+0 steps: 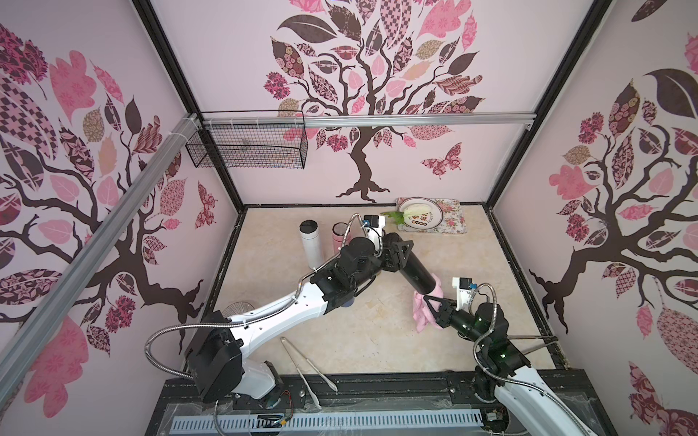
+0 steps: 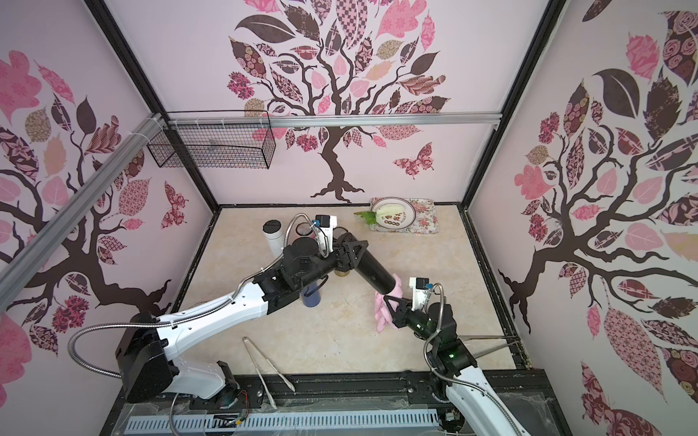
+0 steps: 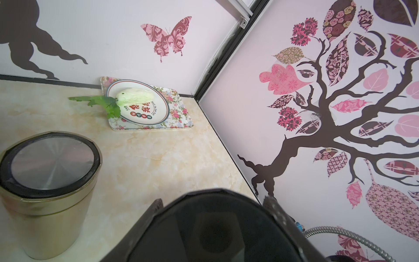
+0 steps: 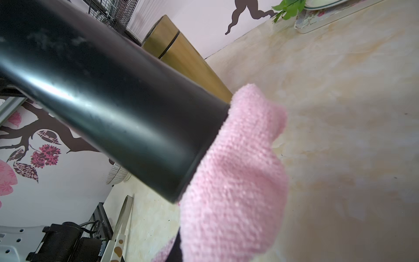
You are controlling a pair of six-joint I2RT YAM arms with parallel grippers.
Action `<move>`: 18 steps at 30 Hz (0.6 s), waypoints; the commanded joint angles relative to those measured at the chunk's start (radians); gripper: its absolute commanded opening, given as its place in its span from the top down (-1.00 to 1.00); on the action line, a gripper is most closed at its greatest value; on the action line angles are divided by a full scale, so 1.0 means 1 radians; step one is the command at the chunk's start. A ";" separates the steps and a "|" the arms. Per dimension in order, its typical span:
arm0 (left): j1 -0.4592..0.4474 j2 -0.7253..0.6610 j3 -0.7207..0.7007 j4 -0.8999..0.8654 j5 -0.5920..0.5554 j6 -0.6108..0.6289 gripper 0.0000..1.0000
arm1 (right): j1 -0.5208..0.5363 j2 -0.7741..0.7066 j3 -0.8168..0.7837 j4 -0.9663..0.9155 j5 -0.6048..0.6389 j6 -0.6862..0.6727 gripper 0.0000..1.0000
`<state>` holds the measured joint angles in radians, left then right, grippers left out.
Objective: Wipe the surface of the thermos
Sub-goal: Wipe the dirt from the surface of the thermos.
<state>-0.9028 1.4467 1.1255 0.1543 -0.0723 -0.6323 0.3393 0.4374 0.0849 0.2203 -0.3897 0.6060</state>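
Where the two arms meet over the middle of the marble-patterned table, we find the black thermos lifted off the surface and tilted, its upper end toward the back and its lower end slanting down toward the right arm. The left gripper is clamped on it near the upper end. In the left wrist view we see its fingers pressed against either side of the dark body.

The right gripper is pinched tight on a pink cloth. The cloth's bunched upper fold lies against the thermos's lower end; in the right wrist view it touches that end's rim. The rest hangs down toward the table, though we cannot tell whether it touches the table.

Near the back, a white thermos and a pink thermos stand upright just beside each other. A gold thermos stands upright near the held one, and a blue thermos is partly hidden beneath the left arm.

In the back right corner a floral tray bears a plate with a pale cabbage — its green leaves overhang the plate's edge. Metal tongs lie near the front edge of the table.
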 commanded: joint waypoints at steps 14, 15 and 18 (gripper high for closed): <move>-0.001 0.027 0.026 0.018 0.027 0.035 1.00 | 0.033 0.248 -0.005 0.319 -0.078 0.037 1.00; -0.001 0.032 0.026 0.016 0.029 0.037 1.00 | 0.033 0.227 0.003 0.297 -0.066 0.030 1.00; -0.001 0.041 0.025 -0.046 0.026 0.044 1.00 | 0.034 0.160 0.024 0.227 -0.018 0.001 1.00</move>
<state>-0.8982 1.4693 1.1255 0.1318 -0.0532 -0.6064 0.3649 0.6586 0.0410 0.4442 -0.4332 0.6571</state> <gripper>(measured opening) 0.642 0.115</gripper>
